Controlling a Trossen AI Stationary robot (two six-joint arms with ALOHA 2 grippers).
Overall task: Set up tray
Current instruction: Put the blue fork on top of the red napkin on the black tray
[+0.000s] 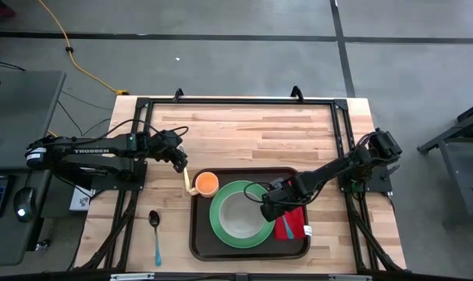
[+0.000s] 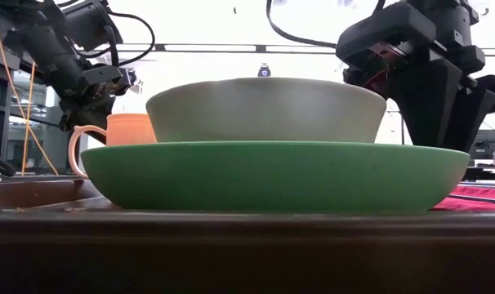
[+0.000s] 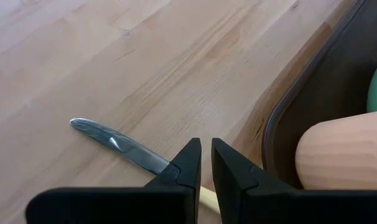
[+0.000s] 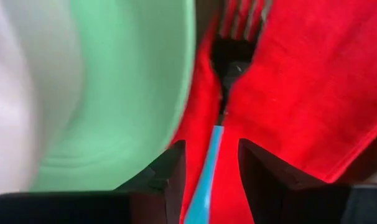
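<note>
tray (image 1: 199, 242): dark brown, rectangular, rounded corners, raised rim
pose: flat on my table's near middle
state: loaded, mostly covered

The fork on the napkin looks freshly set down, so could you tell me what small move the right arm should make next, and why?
Probably lift the right gripper straight up. Its fingers stand apart on either side of the fork, which lies on the red napkin beside the green plate, so it seems released. The left gripper hovers above a knife by the tray.
</note>
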